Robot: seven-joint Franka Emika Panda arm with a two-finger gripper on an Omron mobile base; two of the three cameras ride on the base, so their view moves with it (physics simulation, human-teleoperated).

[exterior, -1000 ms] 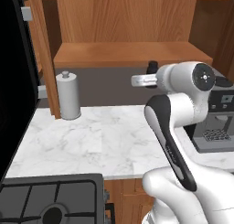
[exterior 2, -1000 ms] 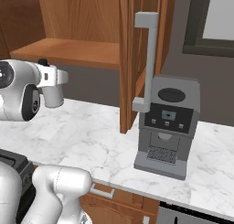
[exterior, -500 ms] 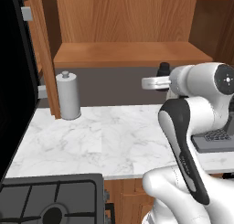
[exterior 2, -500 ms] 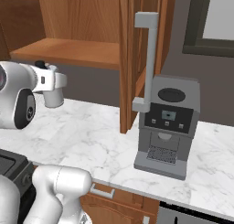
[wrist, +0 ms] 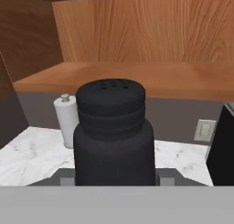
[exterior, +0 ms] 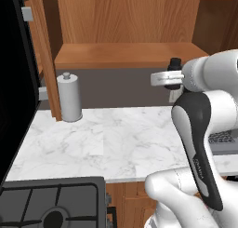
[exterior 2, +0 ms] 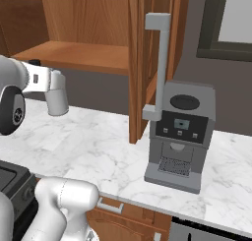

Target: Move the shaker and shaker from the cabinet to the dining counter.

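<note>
One shaker (wrist: 113, 131) sits upright between the fingers of the tool (wrist: 113, 179), closed on its lower body — perforated top up, so nothing spills in carriage. In the left base view the shaker's black cap (exterior: 175, 64) pokes up above the tool (exterior: 169, 79), which hangs in the air just in front of the cabinet (exterior: 125, 31) shelf edge and above the marble tabletop (exterior: 102, 138). The right base view has the tool (exterior 2: 33, 77) at the left edge, level with the shelf front.

The cabinet shelf (wrist: 137, 77) reads bare in the hand view; whether the second shaker stands somewhere on it cannot be told from these angles.

Other items: a tall grey cylinder with a knob (exterior: 69, 97) on the tabletop near the left cabinet door, a coffee machine (exterior 2: 180, 136) to the right, a stove (exterior: 51, 201) at lower left.

Judgement — first shaker is out of the cabinet and in transit; the dining counter lies elsewhere, so the base likely must drive. Grip low on the wider base looks secure; the arm should stay clear of the open door (exterior 2: 147, 58) when swinging.
</note>
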